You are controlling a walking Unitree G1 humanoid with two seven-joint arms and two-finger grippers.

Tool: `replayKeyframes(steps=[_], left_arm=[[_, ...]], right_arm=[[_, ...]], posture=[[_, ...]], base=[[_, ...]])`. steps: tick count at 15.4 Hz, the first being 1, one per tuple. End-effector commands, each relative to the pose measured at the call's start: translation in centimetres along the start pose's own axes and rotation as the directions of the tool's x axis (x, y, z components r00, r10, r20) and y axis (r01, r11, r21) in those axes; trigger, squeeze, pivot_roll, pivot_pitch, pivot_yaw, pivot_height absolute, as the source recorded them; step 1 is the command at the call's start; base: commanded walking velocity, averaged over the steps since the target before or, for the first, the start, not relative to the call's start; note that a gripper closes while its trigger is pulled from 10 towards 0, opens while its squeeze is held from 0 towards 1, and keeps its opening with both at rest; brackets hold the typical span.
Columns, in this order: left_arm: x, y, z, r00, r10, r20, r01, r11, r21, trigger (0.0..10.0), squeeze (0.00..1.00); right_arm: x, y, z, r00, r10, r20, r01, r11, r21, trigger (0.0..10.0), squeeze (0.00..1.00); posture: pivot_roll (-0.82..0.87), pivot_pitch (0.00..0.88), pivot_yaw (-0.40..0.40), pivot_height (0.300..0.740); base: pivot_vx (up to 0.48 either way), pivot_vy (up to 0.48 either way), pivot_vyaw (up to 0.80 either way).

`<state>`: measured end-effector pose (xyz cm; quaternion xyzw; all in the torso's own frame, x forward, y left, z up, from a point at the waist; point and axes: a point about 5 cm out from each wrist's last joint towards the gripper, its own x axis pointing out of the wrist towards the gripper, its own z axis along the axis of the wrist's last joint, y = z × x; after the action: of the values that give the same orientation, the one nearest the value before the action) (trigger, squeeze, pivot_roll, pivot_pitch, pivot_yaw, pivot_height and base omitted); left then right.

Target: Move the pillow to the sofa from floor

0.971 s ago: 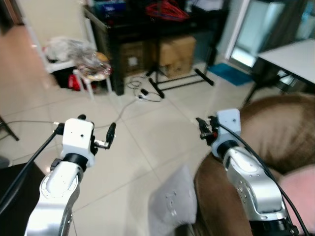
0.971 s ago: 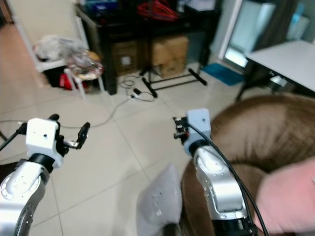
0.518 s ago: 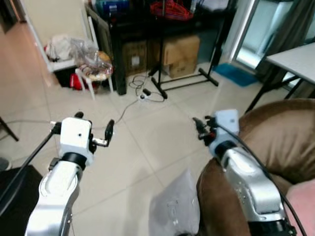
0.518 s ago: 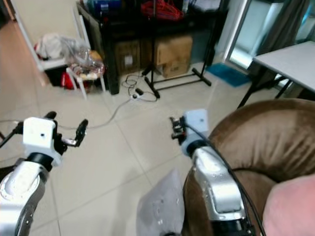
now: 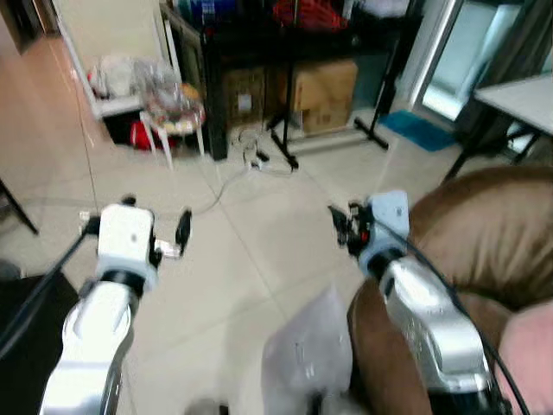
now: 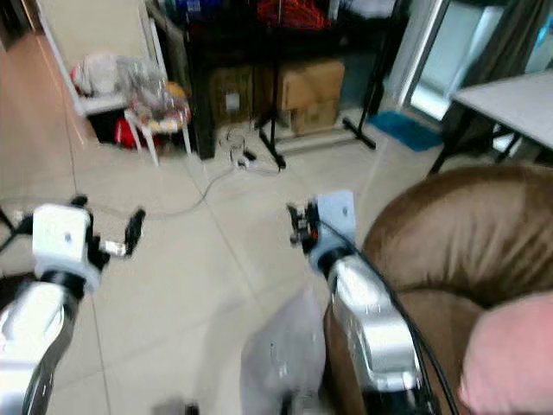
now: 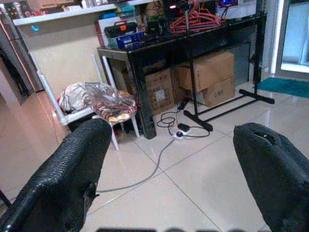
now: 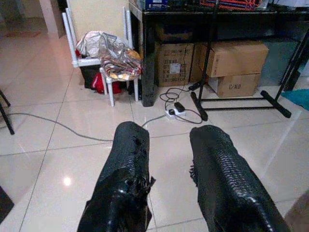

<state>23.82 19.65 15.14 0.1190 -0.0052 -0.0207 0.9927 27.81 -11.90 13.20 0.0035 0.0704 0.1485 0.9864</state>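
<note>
The pillow [image 5: 309,361], pale grey, stands on edge on the tiled floor [image 5: 233,259], leaning against the front of the brown sofa [image 5: 484,233] low in the head views, just below the right arm. Neither gripper holds anything. The left gripper [image 7: 169,164] hangs at chest height well to the left of the pillow with its two fingers spread wide apart and only floor between them; the right gripper [image 8: 166,159] points out over the floor above the pillow, its fingers parted by a narrower gap, also bare. Both aim at the far clutter: a black table [image 7: 193,41] with cardboard boxes [image 7: 207,77] under it, a white stool [image 5: 173,121] heaped with bags, and a cable [image 7: 154,166] trailing across the tiles. My judgement is that the pickup has not begun, and the main risk lies in the reach. The pillow sits close to the robot's feet and tight against the sofa, so an arm coming down may catch the sofa's arm or push the pillow flat rather than get round it. A soft, slack cover may also slip from a two-finger pinch if only a thin fold is caught. The head views are blurred, so aiming now would be unreliable.
</note>
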Motion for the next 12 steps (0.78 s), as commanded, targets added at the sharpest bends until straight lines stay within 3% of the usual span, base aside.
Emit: replayKeyframes(steps=[1,5,12], left_arm=[[0.00,0.03,-0.08,1.000,0.007,-0.006,-0.007,1.000,0.013,10.0,0.00],[0.03,0.01,-0.09,1.000,0.009,-0.007,-0.009,1.000,0.016,10.0,0.00],[-0.03,-0.14,-0.36,1.000,0.010,-0.011,-0.010,1.000,0.029,10.0,0.00]], right_arm=[[-0.02,-0.23,-0.02,1.000,-0.006,0.001,0.006,1.000,0.002,10.0,0.00],[-0.01,-0.26,0.01,1.000,-0.006,0.006,0.006,1.000,0.000,10.0,0.00],[0.02,-0.48,0.05,1.000,-0.014,0.009,0.015,1.000,-0.019,10.0,0.00]], posture=[[-0.05,0.000,-0.021,0.620],[-0.05,0.000,-0.019,0.581],[-0.05,0.000,-0.021,0.581]], base=[[0.000,0.000,0.00],[0.000,0.000,0.00],[0.000,0.000,0.00]])
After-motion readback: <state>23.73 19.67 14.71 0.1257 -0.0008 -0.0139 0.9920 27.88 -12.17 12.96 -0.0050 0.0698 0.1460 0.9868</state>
